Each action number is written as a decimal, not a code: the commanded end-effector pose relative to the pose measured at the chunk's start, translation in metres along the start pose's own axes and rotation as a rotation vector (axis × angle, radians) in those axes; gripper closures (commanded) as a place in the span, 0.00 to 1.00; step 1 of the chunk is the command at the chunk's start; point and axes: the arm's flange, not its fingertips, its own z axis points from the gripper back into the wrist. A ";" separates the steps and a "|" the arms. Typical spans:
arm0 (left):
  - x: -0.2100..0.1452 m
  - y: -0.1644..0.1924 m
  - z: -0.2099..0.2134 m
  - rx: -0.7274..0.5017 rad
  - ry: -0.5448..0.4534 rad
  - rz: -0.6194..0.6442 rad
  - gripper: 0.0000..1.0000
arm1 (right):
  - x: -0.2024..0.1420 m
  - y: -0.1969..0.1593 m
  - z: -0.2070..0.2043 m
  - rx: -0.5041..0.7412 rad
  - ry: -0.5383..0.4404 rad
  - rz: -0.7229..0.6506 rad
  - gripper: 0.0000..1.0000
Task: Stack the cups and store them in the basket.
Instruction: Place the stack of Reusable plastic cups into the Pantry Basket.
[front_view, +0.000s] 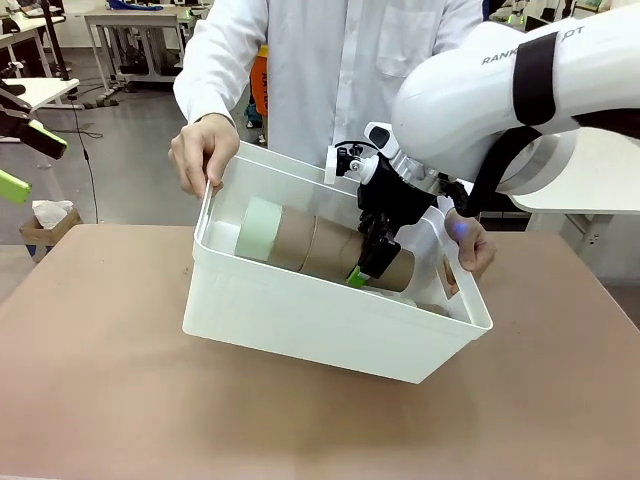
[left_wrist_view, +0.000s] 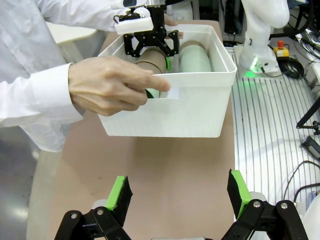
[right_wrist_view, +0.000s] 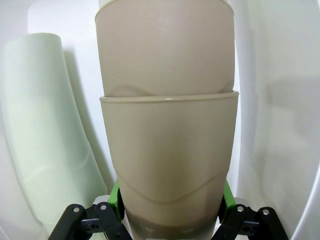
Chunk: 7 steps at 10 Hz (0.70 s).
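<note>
A person's hands (front_view: 203, 150) hold the white basket (front_view: 300, 320) tilted toward me above the table. Inside it lies a nested stack of tan cups (front_view: 310, 245) on its side, with mint green cups (front_view: 262, 230) beside it. My right gripper (front_view: 366, 268) reaches down into the basket and is shut on the tan stack (right_wrist_view: 167, 150), green pads pressing both sides. The mint cups (right_wrist_view: 45, 130) lie just left of it there. My left gripper (left_wrist_view: 178, 192) hangs open and holds nothing, well back from the basket (left_wrist_view: 190, 110), and shows at the far left edge (front_view: 25, 160).
The brown table (front_view: 120, 400) has free room in front of and left of the basket. One hand (left_wrist_view: 110, 85) grips the basket's handle hole on the near side in the left wrist view. The right arm's white base (left_wrist_view: 262, 35) stands beyond the table edge.
</note>
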 end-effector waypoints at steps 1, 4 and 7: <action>0.003 -0.001 0.001 -0.003 -0.012 0.012 0.00 | 0.005 0.003 0.002 -0.003 0.004 -0.016 0.15; 0.003 -0.001 0.001 -0.003 -0.012 0.012 0.00 | 0.003 0.006 0.005 -0.007 0.014 -0.010 0.00; 0.003 -0.001 0.001 -0.003 -0.012 0.012 0.00 | -0.006 0.009 0.024 -0.014 0.020 -0.015 0.00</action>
